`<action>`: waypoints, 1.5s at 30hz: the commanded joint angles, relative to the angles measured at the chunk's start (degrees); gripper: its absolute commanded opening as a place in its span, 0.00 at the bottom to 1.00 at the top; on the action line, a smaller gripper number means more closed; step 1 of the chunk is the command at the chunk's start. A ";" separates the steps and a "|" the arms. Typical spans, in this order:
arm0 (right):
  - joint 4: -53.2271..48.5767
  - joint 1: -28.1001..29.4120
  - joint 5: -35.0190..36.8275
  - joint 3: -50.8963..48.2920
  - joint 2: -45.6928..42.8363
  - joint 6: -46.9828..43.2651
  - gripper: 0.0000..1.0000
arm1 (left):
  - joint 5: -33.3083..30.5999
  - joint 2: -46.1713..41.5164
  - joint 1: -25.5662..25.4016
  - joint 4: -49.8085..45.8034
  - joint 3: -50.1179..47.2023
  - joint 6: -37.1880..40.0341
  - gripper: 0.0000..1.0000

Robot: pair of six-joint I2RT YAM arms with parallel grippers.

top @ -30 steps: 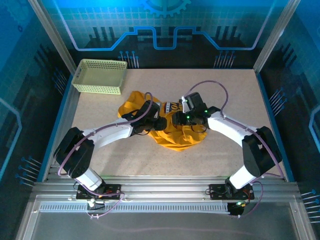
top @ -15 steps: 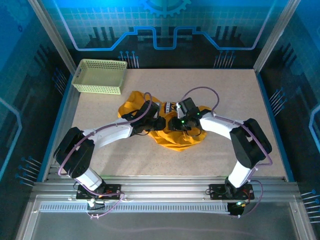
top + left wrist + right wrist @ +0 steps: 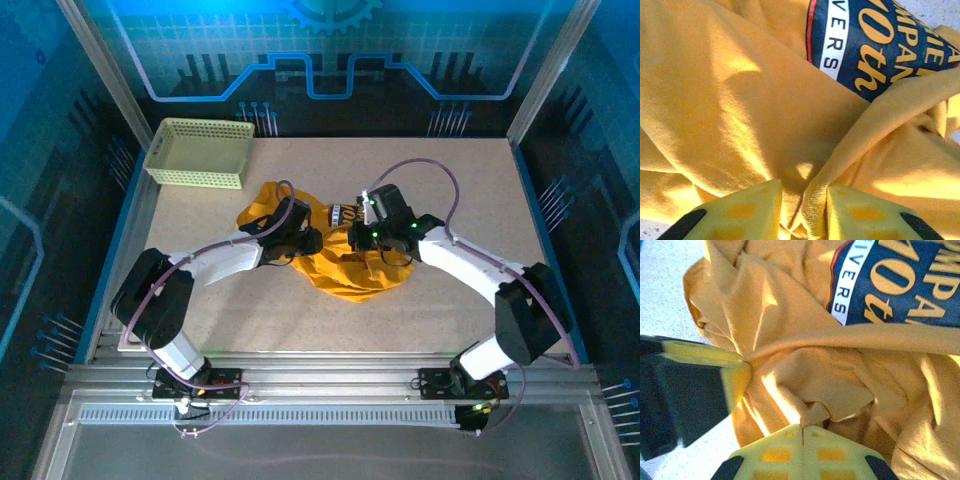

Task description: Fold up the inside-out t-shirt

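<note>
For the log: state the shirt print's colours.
Print: navy, yellow lettering, white band, red edge; clearest in left wrist view.

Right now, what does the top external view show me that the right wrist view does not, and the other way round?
Top external: the table, the mesh basket at its far left corner, and the left arm and right arm reaching to the crumpled t-shirt in the middle. Right wrist: the right gripper closed on a small fold, the left gripper pinching cloth beside it, and readable letters on the print. Both: the yellow t-shirt with its dark print facing up.
</note>
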 commanded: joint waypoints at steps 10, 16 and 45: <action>-6.88 3.01 8.14 1.04 -14.30 -4.18 0.00 | 0.70 6.72 0.30 -5.58 8.25 -0.07 0.33; -9.48 3.08 7.30 4.53 -10.21 1.09 0.00 | -11.70 -10.93 -3.75 5.59 -4.68 2.99 0.56; -13.08 -9.07 5.86 -1.00 -11.11 3.77 0.57 | -32.94 3.05 -17.09 -25.27 20.22 -0.05 0.90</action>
